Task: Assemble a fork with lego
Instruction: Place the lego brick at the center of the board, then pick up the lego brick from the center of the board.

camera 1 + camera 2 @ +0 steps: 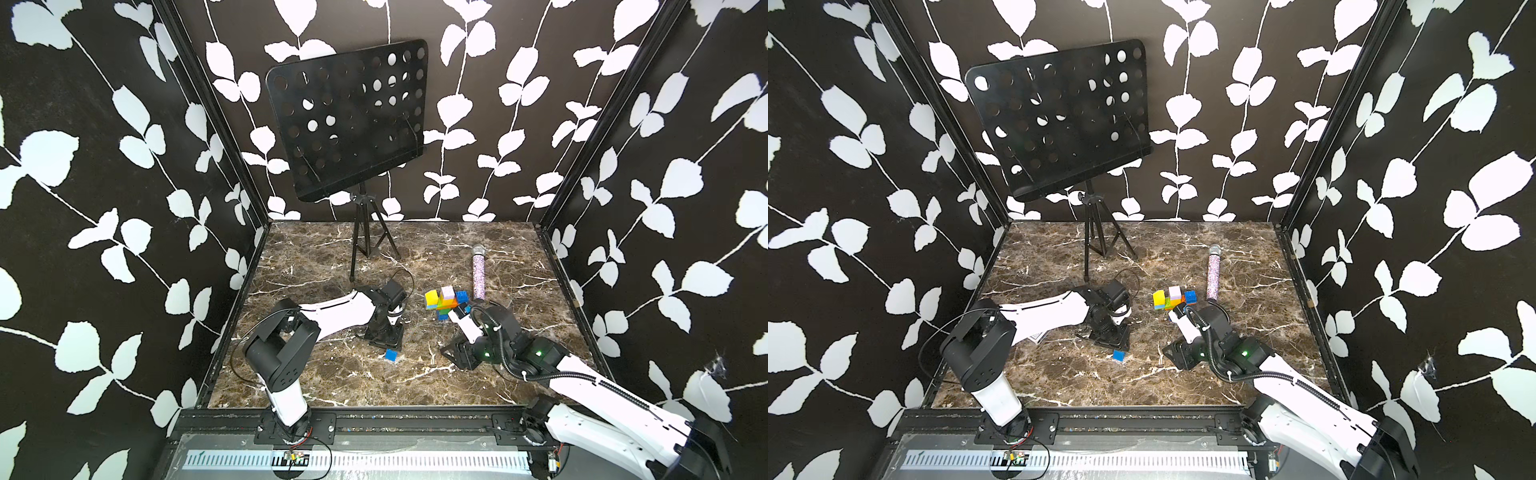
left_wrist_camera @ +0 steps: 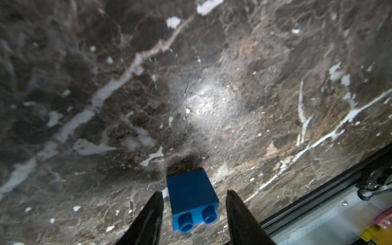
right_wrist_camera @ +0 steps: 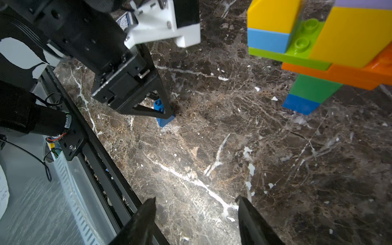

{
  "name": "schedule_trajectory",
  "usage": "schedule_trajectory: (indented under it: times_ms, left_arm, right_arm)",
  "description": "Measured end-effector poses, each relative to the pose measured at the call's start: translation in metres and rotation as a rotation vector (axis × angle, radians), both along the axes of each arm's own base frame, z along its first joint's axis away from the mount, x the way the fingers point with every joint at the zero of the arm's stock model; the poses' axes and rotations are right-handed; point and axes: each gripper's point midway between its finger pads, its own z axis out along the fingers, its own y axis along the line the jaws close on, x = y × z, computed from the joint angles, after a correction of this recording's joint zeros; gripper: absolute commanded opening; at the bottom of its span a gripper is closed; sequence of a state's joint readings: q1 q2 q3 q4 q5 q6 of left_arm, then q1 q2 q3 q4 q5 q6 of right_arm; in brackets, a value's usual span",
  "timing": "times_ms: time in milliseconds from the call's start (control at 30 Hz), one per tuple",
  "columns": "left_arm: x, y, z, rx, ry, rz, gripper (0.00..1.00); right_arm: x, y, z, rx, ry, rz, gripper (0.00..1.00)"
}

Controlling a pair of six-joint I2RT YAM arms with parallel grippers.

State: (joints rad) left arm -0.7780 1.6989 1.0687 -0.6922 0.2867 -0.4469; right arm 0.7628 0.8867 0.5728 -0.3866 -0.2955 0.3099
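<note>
One brick fork (image 1: 444,302), one loose blue brick (image 1: 391,355), one microphone (image 1: 478,276), one music stand (image 1: 347,120)

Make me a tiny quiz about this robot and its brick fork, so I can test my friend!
1. True or false: the right hand is holding a brick.
2. What lies on the table just beside the fork?
A. a sparkly microphone
B. a spoon
C. a cup
3. Fill in: the loose brick lying between the fingers of the left hand is the colour ____.

Key
1. False. Its fingers stand apart with only bare table between them.
2. A
3. Blue
</note>
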Motion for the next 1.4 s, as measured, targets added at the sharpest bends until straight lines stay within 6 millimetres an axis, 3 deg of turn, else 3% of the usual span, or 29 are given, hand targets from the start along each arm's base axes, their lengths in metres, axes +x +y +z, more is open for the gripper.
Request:
schedule_trajectory:
  times_ms: [100, 233, 333, 500, 667, 800, 967, 1233, 1400]
  left_arm:
    - [0.012, 0.005, 0.02, -0.077, -0.073, 0.038, 0.57]
    - [0.036, 0.044, 0.051, -0.197, -0.211, 0.189, 0.57]
    - [0.047, 0.072, 0.062, -0.257, -0.297, 0.292, 0.58]
    - [0.048, 0.095, 0.046, -0.312, -0.346, 0.382, 0.58]
    - [0.052, 0.119, 0.034, -0.348, -0.397, 0.488, 0.58]
    - [0.054, 0.124, 0.039, -0.378, -0.442, 0.505, 0.58]
    - [0.057, 0.123, 0.053, -0.425, -0.514, 0.486, 0.58]
    - [0.044, 0.13, 0.059, -0.449, -0.58, 0.462, 0.59]
    - [0.042, 0.132, 0.068, -0.46, -0.613, 0.446, 0.59]
  right_arm:
    - [-0.005, 0.005, -0.009, -0.039, 0.018, 0.004, 0.62]
    - [-0.005, 0.015, -0.016, -0.107, 0.049, -0.032, 0.62]
    - [-0.006, 0.034, -0.013, -0.136, 0.052, -0.051, 0.63]
    - [-0.004, 0.078, -0.014, -0.19, 0.091, -0.108, 0.65]
    - [0.006, 0.11, -0.022, -0.243, 0.149, -0.215, 0.66]
    - [0.013, 0.136, -0.032, -0.245, 0.202, -0.292, 0.68]
    - [0.011, 0.156, -0.059, -0.335, 0.268, -0.356, 0.7]
    - [0.02, 0.168, -0.08, -0.439, 0.271, -0.406, 0.67]
    - [0.027, 0.153, -0.088, -0.477, 0.269, -0.444, 0.63]
